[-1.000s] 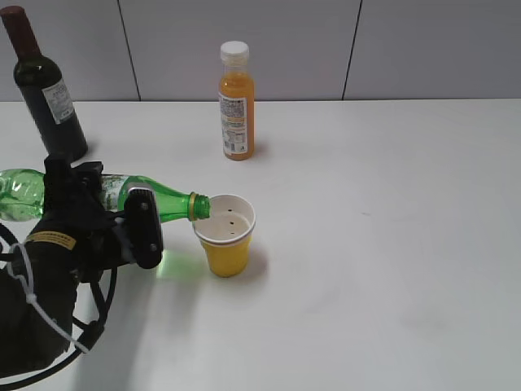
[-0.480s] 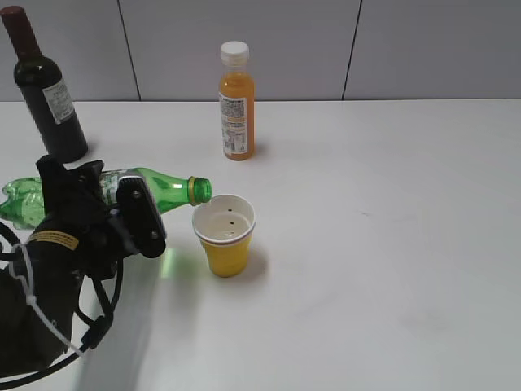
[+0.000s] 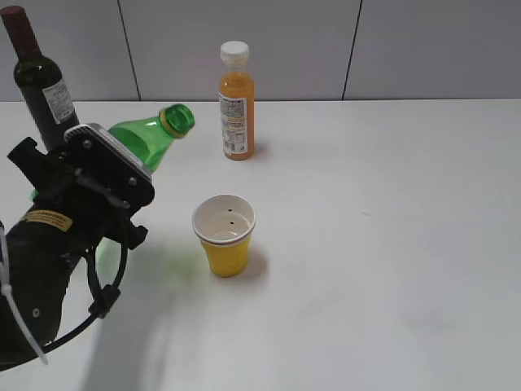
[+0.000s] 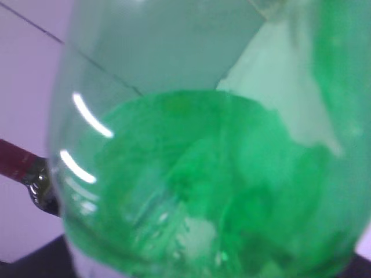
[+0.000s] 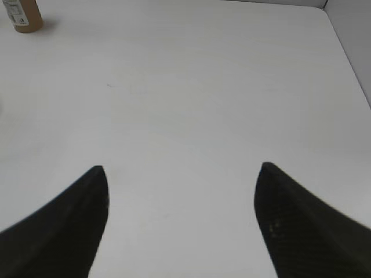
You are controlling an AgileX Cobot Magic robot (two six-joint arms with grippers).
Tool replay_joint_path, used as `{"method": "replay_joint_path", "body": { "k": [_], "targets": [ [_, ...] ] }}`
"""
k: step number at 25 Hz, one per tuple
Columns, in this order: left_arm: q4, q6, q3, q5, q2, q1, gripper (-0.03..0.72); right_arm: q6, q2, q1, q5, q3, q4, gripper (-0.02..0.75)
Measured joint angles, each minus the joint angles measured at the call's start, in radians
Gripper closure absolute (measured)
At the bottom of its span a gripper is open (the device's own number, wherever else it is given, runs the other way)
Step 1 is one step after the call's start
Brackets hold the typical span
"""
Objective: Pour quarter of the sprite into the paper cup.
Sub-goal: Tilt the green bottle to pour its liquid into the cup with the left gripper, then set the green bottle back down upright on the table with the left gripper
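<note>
The paper cup (image 3: 224,235) stands upright on the white desk (image 3: 383,244), just ahead of and to the right of the left hand (image 3: 102,175); its white inside shows a shallow pool of clear liquid at the bottom. That hand is clenched around the body of the sprite (image 3: 151,134), holding it off the desk; in the left wrist view the green bottle (image 4: 203,174) fills nearly everything, too close to read its level. The bottle's long axis slants up and away from the hand, its uncapped mouth pointing up toward the back right, well above and behind the cup. Beyond the mouth stands an orange juice bottle (image 3: 236,102), capped in white and nearly full. A dark wine bottle (image 3: 45,90) stands at the far left just behind the hand. The right hand (image 5: 179,171) hangs over bare desk with its fingers spread apart, grasping nothing; the desk's right edge lies ahead of it, with wide open surface between.
</note>
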Motion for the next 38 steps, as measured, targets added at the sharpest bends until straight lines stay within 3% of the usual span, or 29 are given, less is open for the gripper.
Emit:
{"method": "replay_joint_path", "body": {
  "k": [10,22,29,34,38],
  "targets": [
    [0.015,-0.414,0.002,0.000,-0.116,0.062,0.216,0.000,0.000,0.000,0.000,0.000,0.000,0.146],
    [0.307,-0.885,0.002,0.071,-0.162,0.262,0.216,0.000,0.000,0.000,0.000,0.000,0.000,0.146],
    [0.525,-0.946,0.002,0.077,-0.148,0.337,0.216,0.000,0.000,0.000,0.000,0.000,0.000,0.146],
    [0.569,-0.963,0.002,0.080,-0.108,0.341,0.216,0.000,0.000,0.000,0.000,0.000,0.000,0.146],
    [0.592,-1.042,0.002,0.082,-0.065,0.350,0.216,0.000,0.000,0.000,0.000,0.000,0.000,0.146]
  ]
}}
